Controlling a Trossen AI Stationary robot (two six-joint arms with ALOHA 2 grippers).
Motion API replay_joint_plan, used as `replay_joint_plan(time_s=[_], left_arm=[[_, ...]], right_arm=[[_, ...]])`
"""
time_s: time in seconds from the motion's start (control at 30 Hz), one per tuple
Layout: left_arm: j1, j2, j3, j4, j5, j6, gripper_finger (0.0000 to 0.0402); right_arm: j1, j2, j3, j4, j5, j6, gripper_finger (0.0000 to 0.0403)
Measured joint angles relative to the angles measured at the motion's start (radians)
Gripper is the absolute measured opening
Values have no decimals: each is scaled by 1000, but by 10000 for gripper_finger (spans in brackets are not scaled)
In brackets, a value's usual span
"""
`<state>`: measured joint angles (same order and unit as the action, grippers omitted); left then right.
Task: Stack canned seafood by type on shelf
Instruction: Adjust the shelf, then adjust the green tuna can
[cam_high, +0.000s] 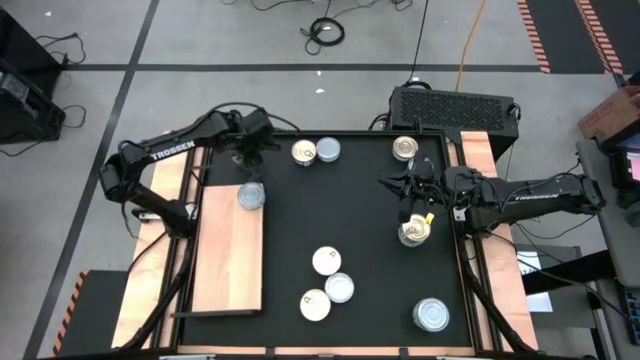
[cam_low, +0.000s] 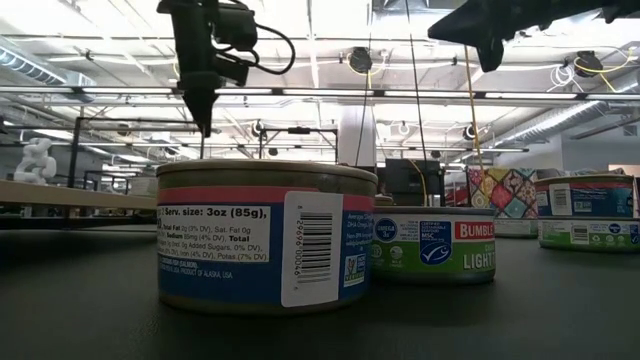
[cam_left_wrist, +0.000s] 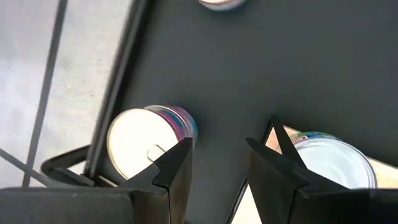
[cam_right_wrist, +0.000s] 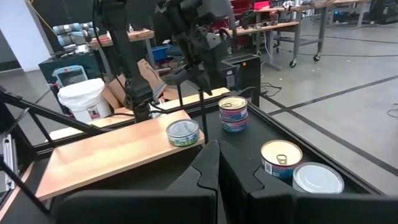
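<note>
Black mat (cam_high: 330, 220) with a light wooden shelf (cam_high: 228, 255) along its left edge; one silver-topped can (cam_high: 252, 195) stands at the shelf's far end. The left gripper (cam_high: 250, 163) hangs just beyond it, fingers spread and empty. The right gripper (cam_high: 407, 205), pressed shut, hovers near a gold-topped can (cam_high: 415, 232). The low view best shows the printed paper labels on the round, flat tins (cam_low: 265, 235).

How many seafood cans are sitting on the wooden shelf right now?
1. A silver-topped can sits on the shelf, at the end beneath the open left gripper, with nothing stacked on it. The other cans are on the black mat.
</note>
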<state>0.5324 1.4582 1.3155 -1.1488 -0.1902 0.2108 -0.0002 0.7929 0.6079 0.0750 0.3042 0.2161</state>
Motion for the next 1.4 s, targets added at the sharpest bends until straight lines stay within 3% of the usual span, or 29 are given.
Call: replay_joint_plan(time_s=[0.53,0.77,1.07,1.4], left_arm=[[-115,0,19,97,38,10,147],[-229,-11,78,124,197,-4,147],[-447,34,-11,209,78,-48,147],[-460,156,-74,215,5,-101,147]], right_arm=[[0,0,0,-11,0,24,0],[0,0,0,-14,0,14,0],[0,0,0,-28,2,4,0],[0,0,0,-28,3,7,0]])
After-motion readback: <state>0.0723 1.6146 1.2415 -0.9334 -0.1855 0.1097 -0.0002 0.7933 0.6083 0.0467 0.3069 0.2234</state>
